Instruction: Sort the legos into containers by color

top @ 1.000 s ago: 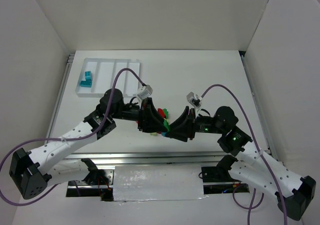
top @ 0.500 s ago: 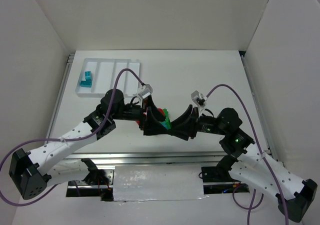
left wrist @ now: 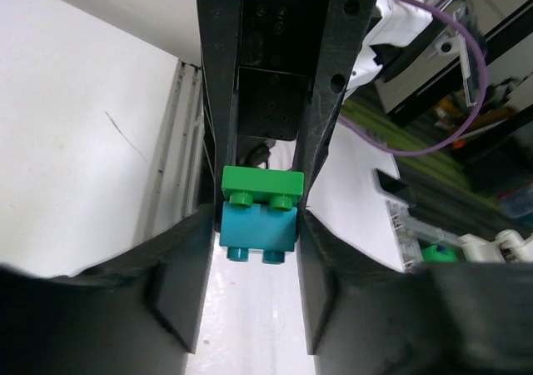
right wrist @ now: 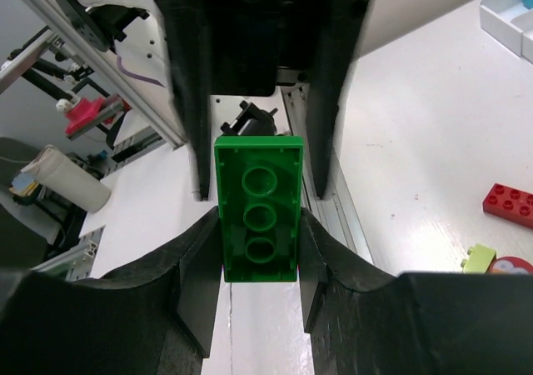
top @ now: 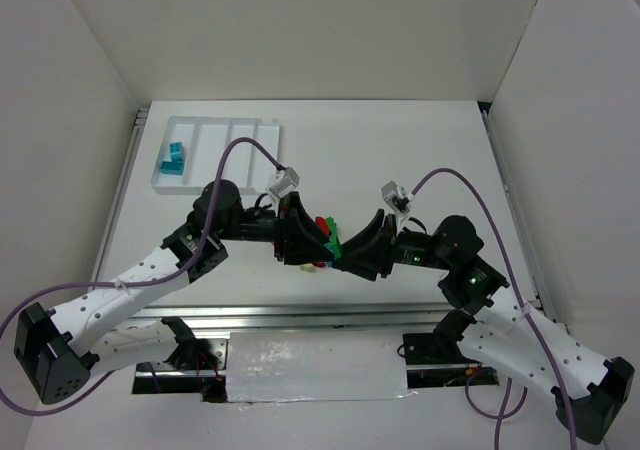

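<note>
- Overhead, the left gripper (top: 316,244) and the right gripper (top: 344,251) meet tip to tip over the near middle of the table (top: 420,160). A green brick (top: 333,244) shows between them. A red brick (top: 323,224) lies just beyond the tips and a yellow-green piece (top: 318,266) just in front of them. The white tray (top: 272,126) sits well apart at the far left, with teal-blue legos (top: 175,158) in its leftmost compartment. From this height it is unclear whether either gripper is closed.
- Seen from the left wrist, the left gripper's fingers (left wrist: 187,283) are closing in on both sides of a teal brick (left wrist: 259,235), not yet pinching it. The green brick (left wrist: 261,187) is stuck on the teal brick's far end. The opposite gripper's dark fingers flank the green brick.
- Seen from the right wrist, the right gripper's fingers (right wrist: 200,287) clamp the green brick (right wrist: 258,212) by its long sides, and its round sockets face the camera. The teal brick is hidden behind it. To the right, the red brick (right wrist: 510,204) and the yellow-green piece (right wrist: 479,258) lie loose on the table, near each other. A corner of the tray (right wrist: 504,12) shows at the top right.
</note>
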Motion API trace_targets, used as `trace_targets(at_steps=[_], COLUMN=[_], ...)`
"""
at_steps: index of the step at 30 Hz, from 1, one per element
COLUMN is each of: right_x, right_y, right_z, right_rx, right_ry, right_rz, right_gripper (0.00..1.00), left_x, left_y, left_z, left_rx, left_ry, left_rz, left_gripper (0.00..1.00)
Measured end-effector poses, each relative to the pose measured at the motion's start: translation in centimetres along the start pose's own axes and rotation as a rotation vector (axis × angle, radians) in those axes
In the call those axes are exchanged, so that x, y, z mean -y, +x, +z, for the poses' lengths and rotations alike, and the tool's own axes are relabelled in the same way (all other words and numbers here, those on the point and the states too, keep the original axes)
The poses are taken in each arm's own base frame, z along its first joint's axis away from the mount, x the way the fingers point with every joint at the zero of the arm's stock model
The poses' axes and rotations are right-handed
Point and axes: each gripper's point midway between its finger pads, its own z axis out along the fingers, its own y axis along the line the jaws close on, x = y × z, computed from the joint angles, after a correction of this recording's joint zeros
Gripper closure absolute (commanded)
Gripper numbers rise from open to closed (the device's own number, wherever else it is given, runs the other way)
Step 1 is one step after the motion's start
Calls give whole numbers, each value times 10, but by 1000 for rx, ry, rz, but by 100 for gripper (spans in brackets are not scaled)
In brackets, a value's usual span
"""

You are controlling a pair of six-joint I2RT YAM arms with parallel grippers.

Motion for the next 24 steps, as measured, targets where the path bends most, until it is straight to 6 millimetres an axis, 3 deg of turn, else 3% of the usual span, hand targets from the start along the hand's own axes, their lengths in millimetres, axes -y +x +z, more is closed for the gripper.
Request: trace_targets(at_steps=[2,6,7,9,10,13,14,21,24], right_x=[-1,-1,-1,-2,-2,-2,-2,-1,-4], right_y=[-1,-2,-3,-3,-4,-4,-4,-6,-7], right_z=[0,-1,-1,-2,-2,-2,-2,-8,-12], right_rx=[3,9,12,15,17,20,19,32,39], right_ry=[-1,2,3,5,6,8,9,34,35], right_rz=[-3,-3,-5,-6,-7,-8,-9,-33,-45], right_gripper=[100,100,100,100,95,53,47,47,51], left_x=[1,3,3,3,3,4,3,4,5], left_y=[0,-2,-2,-2,-3,-3,-3,2,2], left_z=[0,0,0,0,1,1,1,0,-1], left_rx=[1,4,6,9,11,13,13,-7,-12], left_ry=[6,17,17,21,22,23,22,28,37], left_rz=[0,15,17,21,22,26,27,19,20], left_gripper=[59,64,70,100,100,100,100,100,100])
